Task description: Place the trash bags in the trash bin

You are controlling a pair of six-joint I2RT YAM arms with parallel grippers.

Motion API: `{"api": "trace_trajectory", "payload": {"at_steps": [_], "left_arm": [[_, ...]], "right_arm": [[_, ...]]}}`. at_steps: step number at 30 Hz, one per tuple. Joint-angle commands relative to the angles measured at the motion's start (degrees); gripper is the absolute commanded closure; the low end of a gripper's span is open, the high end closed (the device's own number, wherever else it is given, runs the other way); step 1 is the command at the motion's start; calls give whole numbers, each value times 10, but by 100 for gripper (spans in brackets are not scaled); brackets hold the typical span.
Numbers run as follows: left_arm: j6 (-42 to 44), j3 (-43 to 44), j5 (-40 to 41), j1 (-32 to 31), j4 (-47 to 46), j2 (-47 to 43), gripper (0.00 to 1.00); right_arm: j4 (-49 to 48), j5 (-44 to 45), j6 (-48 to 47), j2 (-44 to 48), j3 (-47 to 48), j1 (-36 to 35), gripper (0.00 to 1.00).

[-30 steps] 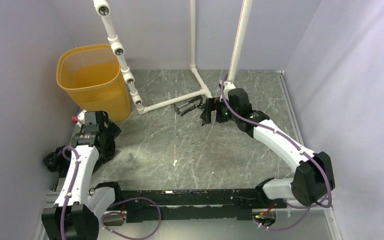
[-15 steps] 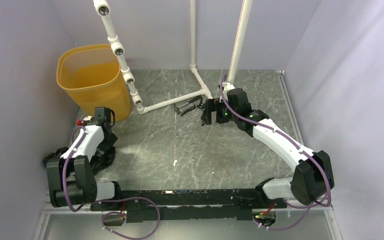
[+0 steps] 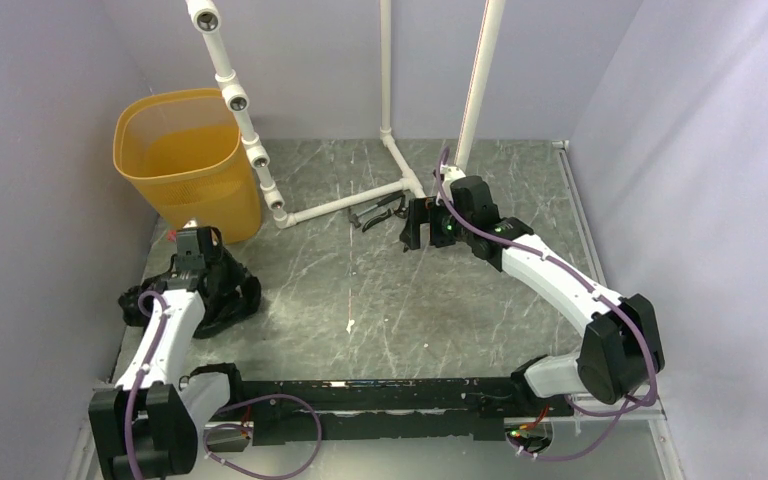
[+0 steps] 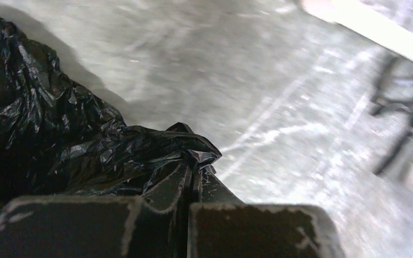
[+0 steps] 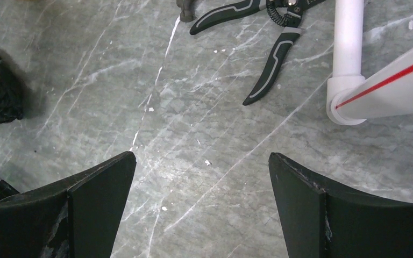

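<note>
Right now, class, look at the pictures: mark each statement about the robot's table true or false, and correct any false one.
1. The left fingers are shut on the black trash bag. True.
2. The trash bag is inside the trash bin. False: it lies on the table, outside the bin and in front of it.
3. The right fingers are closed around the pliers. False: they stand wide open and hold nothing, and the pliers lie on the table beyond them.
4. The trash bin stands upright, its mouth facing up. True.
</note>
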State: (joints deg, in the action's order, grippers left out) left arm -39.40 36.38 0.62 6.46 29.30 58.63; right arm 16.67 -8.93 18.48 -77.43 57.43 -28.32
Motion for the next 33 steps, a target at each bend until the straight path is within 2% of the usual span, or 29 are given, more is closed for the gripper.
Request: {"api": "trace_trajectory", "payload": {"at_steps": [1, 3, 7, 12, 15, 18, 21, 24, 27, 29, 33], "left_arm": [[4, -16, -181, -12, -100, -31, 98], [-7, -13, -201, -46, -116, -34, 97], [-31, -16, -184, -175, -145, -36, 98], [-67, -40, -168, -333, -237, -24, 97], [-39, -5, -164, -424, -265, 26, 97], [27, 75, -123, -506, -221, 84, 91], [69, 144, -67, -563, -168, 115, 75], [79, 157, -46, -571, -149, 113, 63], [77, 153, 0, -572, -119, 85, 52], [67, 144, 60, -572, -91, 50, 44], [38, 120, 146, -571, -41, -17, 23]], "right_arm": [[-21, -15, 6, -1, 28, -1, 0], [-24, -15, 7, 2, 26, -1, 0], [-41, -29, 12, 7, 19, -1, 0], [-86, -81, 12, 18, -4, -1, 0], [-104, -116, 2, 19, -11, 0, 0], [-99, -122, -4, 17, -9, -1, 0], [-89, -118, -8, 16, -6, -1, 0], [-82, -110, -15, 22, -8, -1, 0], [-77, -100, -21, 25, -10, -1, 0], [-71, -90, -25, 21, -9, -1, 0], [-60, -106, -31, 3, 1, -1, 0]]}}
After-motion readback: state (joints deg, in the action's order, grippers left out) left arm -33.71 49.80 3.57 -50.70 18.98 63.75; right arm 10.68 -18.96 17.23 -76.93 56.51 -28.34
